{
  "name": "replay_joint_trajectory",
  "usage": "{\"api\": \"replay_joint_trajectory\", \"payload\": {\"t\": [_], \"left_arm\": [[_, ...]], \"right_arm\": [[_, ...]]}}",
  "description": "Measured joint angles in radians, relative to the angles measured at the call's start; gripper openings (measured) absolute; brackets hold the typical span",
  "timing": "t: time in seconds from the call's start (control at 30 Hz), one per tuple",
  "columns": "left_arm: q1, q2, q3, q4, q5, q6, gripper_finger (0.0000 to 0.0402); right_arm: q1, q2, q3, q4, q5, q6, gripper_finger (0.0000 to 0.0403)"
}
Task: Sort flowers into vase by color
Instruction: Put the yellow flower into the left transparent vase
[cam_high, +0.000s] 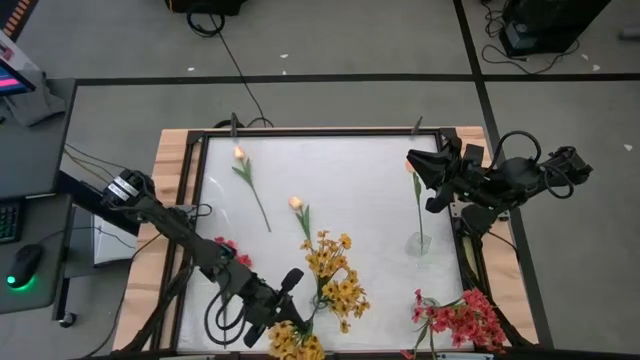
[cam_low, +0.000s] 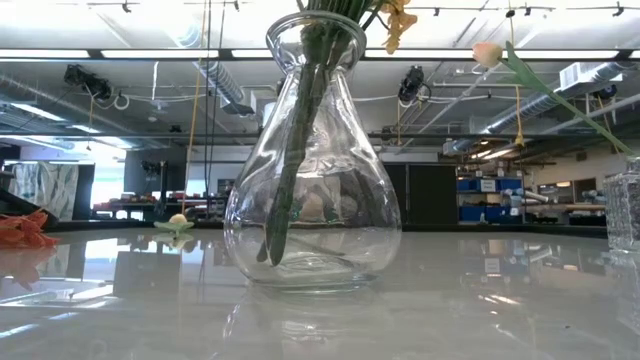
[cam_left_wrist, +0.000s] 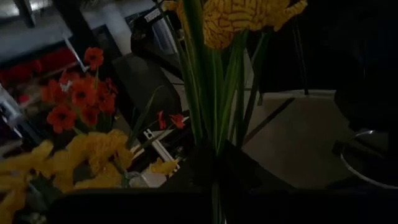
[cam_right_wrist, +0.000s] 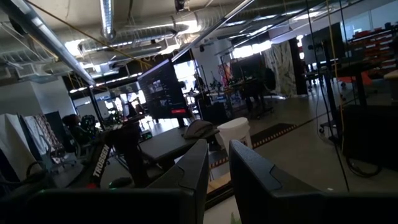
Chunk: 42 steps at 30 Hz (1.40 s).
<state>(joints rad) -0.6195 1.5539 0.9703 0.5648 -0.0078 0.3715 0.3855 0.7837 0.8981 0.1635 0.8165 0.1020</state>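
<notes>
I counted three slim green stems with pale peach tulip buds (cam_high: 239, 153), two bushy yellow-orange clusters (cam_high: 335, 275), two bushy red-pink clusters (cam_high: 465, 315), and two clear glass vases (cam_low: 312, 170).

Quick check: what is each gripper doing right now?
Left gripper: shut on the yellow flower stems near the table's front.
Right gripper: idle, part open and empty; it is raised at the table's far right.

Vase's blooms cropped by low view's upper edge. Red cluster (cam_high: 462, 318) cut off at high view's bottom. Left hand (cam_high: 283, 300) tips masked by yellow flowers (cam_high: 335, 280).

White lettering "TROSSEN" on the far dark arm (cam_right_wrist: 102, 163); nothing else legible
</notes>
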Motion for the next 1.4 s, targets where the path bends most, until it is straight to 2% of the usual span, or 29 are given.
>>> {"api": "replay_joint_trajectory", "payload": {"t": [0.13,0.57,0.83,1.4], "left_arm": [[0.019,0.000,0.000,0.000,-0.001,-0.067,0.0016],[0.057,0.000,0.000,0.001,0.014,-0.067,0.0016],[0.062,0.000,-0.001,0.007,0.014,-0.154,0.0016],[0.077,0.014,-0.002,0.008,0.013,-0.162,0.0016]], "right_arm": [[0.000,0.000,0.000,0.000,0.000,0.000,0.0075],[0.000,0.000,0.000,0.000,0.000,0.000,0.0075],[0.000,0.000,0.000,0.000,0.000,0.000,0.0075],[0.000,0.000,0.000,0.000,0.000,0.000,0.0075]]}}
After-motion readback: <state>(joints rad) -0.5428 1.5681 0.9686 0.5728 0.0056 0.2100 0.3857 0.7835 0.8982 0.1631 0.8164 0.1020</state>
